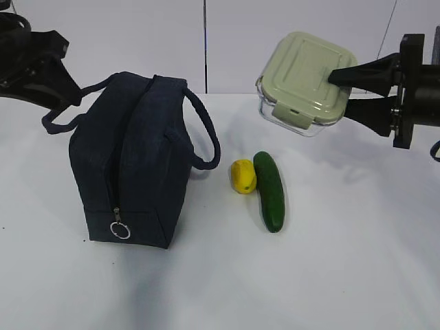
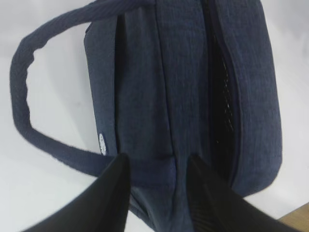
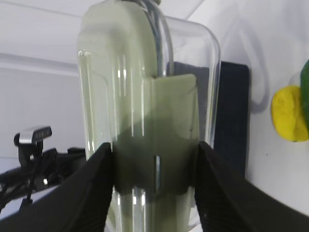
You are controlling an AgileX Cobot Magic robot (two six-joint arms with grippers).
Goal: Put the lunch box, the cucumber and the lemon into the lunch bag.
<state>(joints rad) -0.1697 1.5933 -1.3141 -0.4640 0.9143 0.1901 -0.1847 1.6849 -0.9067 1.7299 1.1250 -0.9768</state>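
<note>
The dark navy lunch bag (image 1: 137, 158) stands upright on the left of the white table, its zipper run down to the silver ring pull (image 1: 120, 230). My left gripper (image 1: 72, 93) is at the bag's far upper end. In the left wrist view its fingers (image 2: 157, 162) are parted at the bunched fabric of the bag (image 2: 183, 87) beside a handle. My right gripper (image 1: 340, 89) holds the lunch box (image 1: 302, 69) in the air at the upper right, tilted, shut on its pale green lid and clear base (image 3: 140, 72). The lemon (image 1: 243, 176) and the cucumber (image 1: 269, 190) lie side by side, touching, right of the bag.
The bag's two loop handles (image 1: 206, 137) hang out to either side. A dark slit along the bag's top (image 2: 222, 101) shows where the zipper is parted. The table's wooden edge (image 2: 299, 217) shows at one corner. White wall panels stand behind the table.
</note>
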